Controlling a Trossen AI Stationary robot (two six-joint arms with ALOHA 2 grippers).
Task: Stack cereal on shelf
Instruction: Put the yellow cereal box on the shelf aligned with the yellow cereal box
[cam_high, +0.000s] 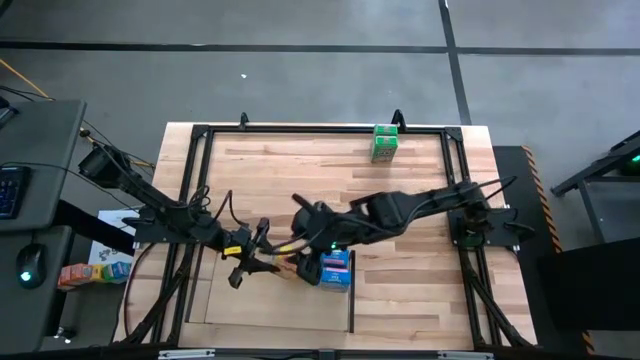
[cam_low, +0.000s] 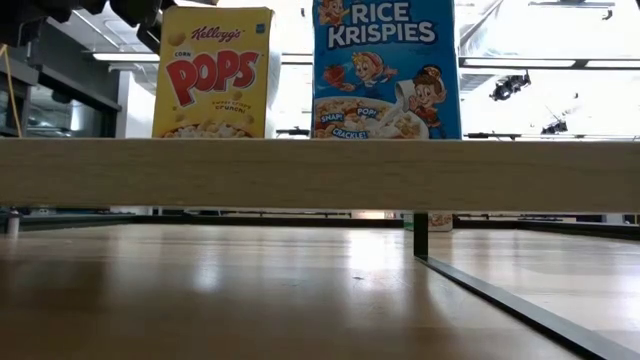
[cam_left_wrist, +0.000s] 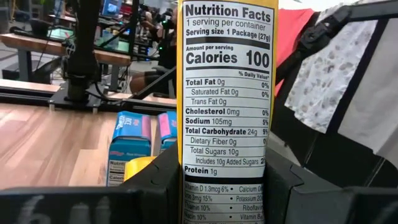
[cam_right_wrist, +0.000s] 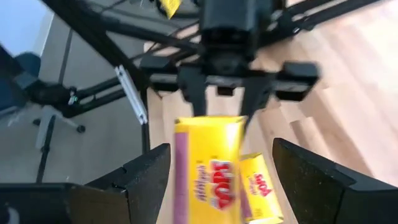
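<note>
the left gripper (cam_high: 262, 262) is clamped on a yellow corn pops box (cam_left_wrist: 227, 106), its nutrition panel filling the left wrist view between the 2 dark fingers (cam_left_wrist: 163, 180). in the right wrist view the same box (cam_right_wrist: 208, 165) hangs from that gripper (cam_right_wrist: 227, 118), with a 2nd yellow box (cam_right_wrist: 261, 190) just beyond it. the right gripper (cam_high: 305, 215) stands wide with nothing between its fingers (cam_right_wrist: 140, 177), just beside the held box on the far side from the left arm.

taking the blue rice krispies box (cam_high: 335, 268) as the landmark: it stands upright on the raised wooden shelf (cam_high: 400, 300), and the held yellow box is just beside it, toward the left arm. in the low view the pops box (cam_low: 213, 72) and the rice krispies box (cam_low: 386, 68) show side by side behind a pale wooden edge (cam_low: 320, 174). 2 blue boxes (cam_left_wrist: 130, 146) appear together in the left wrist view. a green box (cam_high: 385, 143) sits well apart from the landmark, near the table's far edge. a thin black bar (cam_high: 352, 290) runs along the table right beside the blue box.
</note>
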